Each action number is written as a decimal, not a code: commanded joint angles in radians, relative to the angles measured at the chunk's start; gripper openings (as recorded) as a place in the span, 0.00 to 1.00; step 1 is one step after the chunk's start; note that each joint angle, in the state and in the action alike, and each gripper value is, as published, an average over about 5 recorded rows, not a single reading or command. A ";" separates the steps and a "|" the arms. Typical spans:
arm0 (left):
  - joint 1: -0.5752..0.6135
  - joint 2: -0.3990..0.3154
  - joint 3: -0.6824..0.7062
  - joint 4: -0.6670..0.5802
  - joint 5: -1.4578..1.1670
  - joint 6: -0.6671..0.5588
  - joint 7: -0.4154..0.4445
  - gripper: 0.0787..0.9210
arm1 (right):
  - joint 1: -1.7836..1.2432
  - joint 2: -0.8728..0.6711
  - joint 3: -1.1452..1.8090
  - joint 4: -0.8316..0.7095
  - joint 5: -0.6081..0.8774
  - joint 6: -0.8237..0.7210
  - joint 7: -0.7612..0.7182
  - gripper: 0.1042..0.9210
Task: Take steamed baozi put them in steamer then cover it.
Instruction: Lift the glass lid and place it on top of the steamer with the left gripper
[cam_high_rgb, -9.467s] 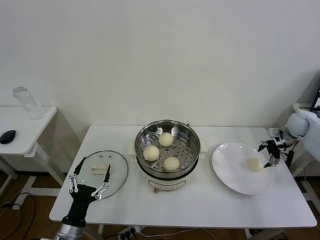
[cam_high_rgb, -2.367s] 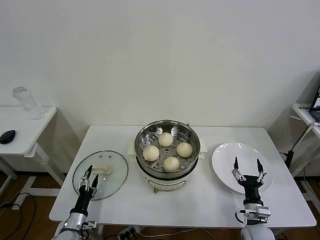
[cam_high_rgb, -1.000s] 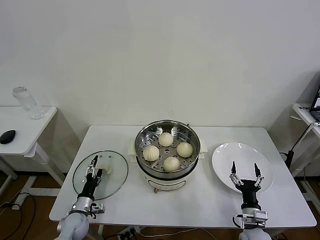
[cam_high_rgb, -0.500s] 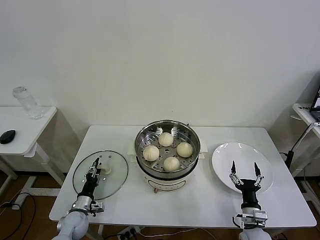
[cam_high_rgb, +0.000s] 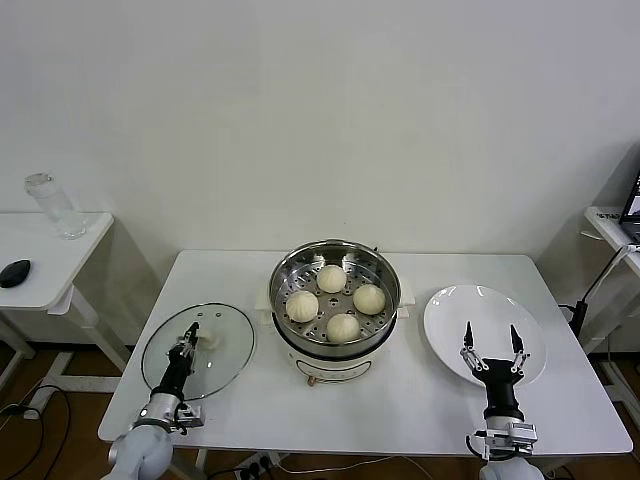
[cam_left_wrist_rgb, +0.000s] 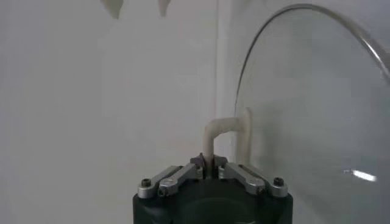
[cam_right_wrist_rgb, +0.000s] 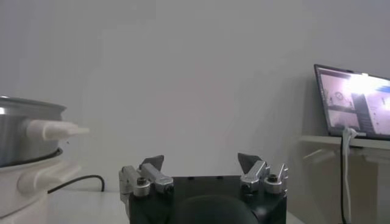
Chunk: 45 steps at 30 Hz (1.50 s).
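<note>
From the head view, the four pale cream round steamed baozi (cam_high_rgb: 343, 326) sit inside the shiny round steel steamer (cam_high_rgb: 335, 262) at the middle of the white table (cam_high_rgb: 400, 400). The left gripper (cam_high_rgb: 184, 345) is closed on the white handle (cam_high_rgb: 207, 340) of the round clear glass cover (cam_high_rgb: 197, 350), near the table's left edge. The right gripper (cam_high_rgb: 491, 342) stands with fingers wide over the flat white plate (cam_high_rgb: 485, 310).

In the left wrist view, the fingers pinch the handle (cam_left_wrist_rgb: 228, 137); the cover (cam_left_wrist_rgb: 317, 109) lies nearly flat.

In the right wrist view, the spread fingers (cam_right_wrist_rgb: 152, 162) have free room between them, and the steamer (cam_right_wrist_rgb: 27, 131) is well apart.
</note>
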 joint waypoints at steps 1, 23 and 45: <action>0.054 0.030 -0.102 -0.225 -0.039 -0.004 -0.001 0.13 | -0.001 0.001 -0.002 -0.002 -0.002 0.004 -0.001 0.88; -0.031 0.046 0.246 -0.740 -0.012 0.297 0.239 0.13 | -0.013 0.013 0.002 -0.001 -0.012 -0.039 0.000 0.88; -0.299 -0.214 0.596 -0.559 0.223 0.636 0.566 0.13 | 0.006 0.060 -0.001 -0.041 -0.050 -0.072 0.001 0.88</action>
